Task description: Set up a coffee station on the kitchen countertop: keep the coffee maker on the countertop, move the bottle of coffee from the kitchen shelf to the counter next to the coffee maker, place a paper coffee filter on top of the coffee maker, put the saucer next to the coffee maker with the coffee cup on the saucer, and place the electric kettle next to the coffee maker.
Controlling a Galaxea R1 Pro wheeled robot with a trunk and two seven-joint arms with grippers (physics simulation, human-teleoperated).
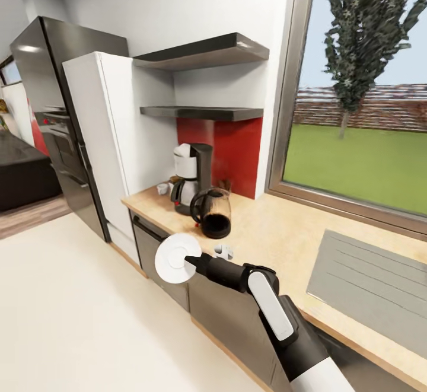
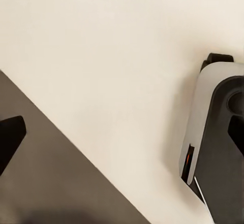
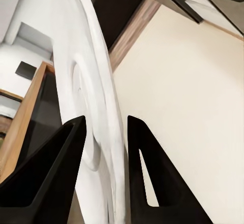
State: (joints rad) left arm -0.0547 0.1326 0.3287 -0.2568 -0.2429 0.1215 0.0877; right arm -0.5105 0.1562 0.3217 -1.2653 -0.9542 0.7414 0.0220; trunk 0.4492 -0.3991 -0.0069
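Pincer, right: our right pincer (image 1: 191, 260) is closed on the edge of the saucer (image 1: 176, 258); in the right wrist view its two black fingers (image 3: 56, 168) sit on either side of the saucer (image 3: 94, 107), pinching the rim.
Pincer, left: we see two dark tips, one at each side edge of the left wrist view, and this pincer is wide open.
Saucer: held in the air, tilted with its ringed face toward us, just off the near edge of the tabletop (image 1: 279, 232) and in front of the grey cabinet fronts (image 1: 160, 261).
Coffee maker: the coffee maker (image 1: 192, 177) stands at the far left end of the tabletop, against the red wall panel (image 1: 237, 149).
Kettle: the glass kettle (image 1: 212, 213) stands just near and right of the coffee maker, close beside it.
Cup: a small white cup (image 1: 162, 188) sits on the tabletop left of the coffee maker, near the white cabinet (image 1: 112, 143).
Small white thing: a small white object (image 1: 223, 251) lies on the tabletop near the kettle, just right of the saucer; we cannot tell what it is.
Shelves: two dark wall boards, the lower shelf (image 1: 204, 112) and the upper shelf (image 1: 207, 51), hang above the coffee maker.
Surroundings: a window (image 1: 362, 113) runs along the right, with a grey ribbed panel (image 1: 367, 285) set in the tabletop below it.
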